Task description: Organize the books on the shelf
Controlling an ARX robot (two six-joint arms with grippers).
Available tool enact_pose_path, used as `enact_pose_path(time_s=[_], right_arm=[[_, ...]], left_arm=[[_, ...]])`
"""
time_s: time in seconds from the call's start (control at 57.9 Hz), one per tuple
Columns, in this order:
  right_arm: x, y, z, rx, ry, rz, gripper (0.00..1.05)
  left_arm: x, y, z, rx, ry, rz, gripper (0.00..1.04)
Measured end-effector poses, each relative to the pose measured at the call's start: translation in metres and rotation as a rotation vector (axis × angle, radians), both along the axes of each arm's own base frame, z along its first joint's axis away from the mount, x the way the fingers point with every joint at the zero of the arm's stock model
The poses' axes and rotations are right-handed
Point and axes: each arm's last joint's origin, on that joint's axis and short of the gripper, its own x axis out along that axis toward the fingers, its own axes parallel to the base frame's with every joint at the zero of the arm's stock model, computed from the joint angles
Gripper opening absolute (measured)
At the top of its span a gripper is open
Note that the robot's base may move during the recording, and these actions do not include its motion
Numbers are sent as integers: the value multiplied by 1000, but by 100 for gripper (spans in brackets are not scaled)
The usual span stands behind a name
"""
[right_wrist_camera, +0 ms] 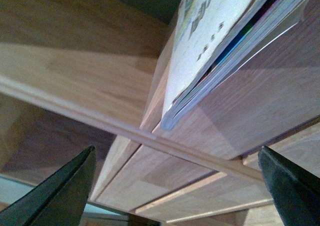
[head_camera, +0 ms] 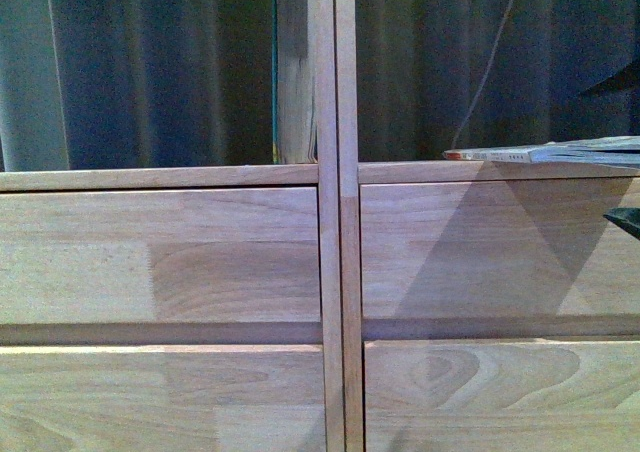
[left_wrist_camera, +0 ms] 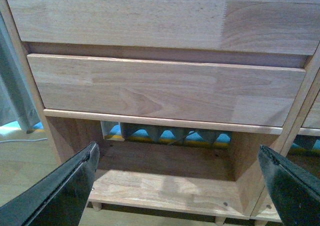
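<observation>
a: where were the books (head_camera: pixel 560 153)?

b: in the front view they lay flat in a thin stack on the board of the shelf (head_camera: pixel 335 272), in its right-hand open compartment, with the white-and-red edge toward the centre post and the far end running out of the frame on the right. from my right wrist camera the books (right_wrist_camera: pixel 220 51) showed a pale printed cover and layered page edges, and one corner reached the front edge of that board. they rested on the wood only; neither of my tools touched them.

a: and your right gripper (right_wrist_camera: pixel 177 188)?

b: its two dark fingers (right_wrist_camera: pixel 60 191) were spread wide apart, with nothing between them, one above the level of the stack and the other below it, in front of a drawer front (right_wrist_camera: pixel 260 101).

a: the left gripper (left_wrist_camera: pixel 180 186)?

b: likewise spread, holding nothing. it faced the lower part of the shelf (left_wrist_camera: pixel 165 91), where two drawer fronts sat above a bare bottom compartment (left_wrist_camera: pixel 165 181).

a: anything behind the unit?

b: a dark curtain (head_camera: pixel 160 72) showed through the backless compartments, and a thin cable (head_camera: pixel 485 72) hung down behind the right-hand one.
</observation>
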Motion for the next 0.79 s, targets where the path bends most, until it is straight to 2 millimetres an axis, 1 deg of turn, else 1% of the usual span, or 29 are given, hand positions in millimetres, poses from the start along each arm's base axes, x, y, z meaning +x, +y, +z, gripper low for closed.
enact_pose_path(time_s=[0.086,0.259,0.345,0.483,0.587,0.794], right_arm=[[16,1,4,66,9,-22,98],[41,0,15,138,17,-53,98],[50,-1,19,158,39,-75,98],[61,-3,18,187,86,-114,98],[63,-3,15,193,108,-132,83],[64,-4,16,195,97,-142,53]], left_arm=[[0,0,0,0,0,0,97],[0,0,0,0,0,0,97],[0,0,0,0,0,0,97],[0,0,0,0,0,0,97],[0,0,0,0,0,0,97],[0,0,0,0,0,0,97]])
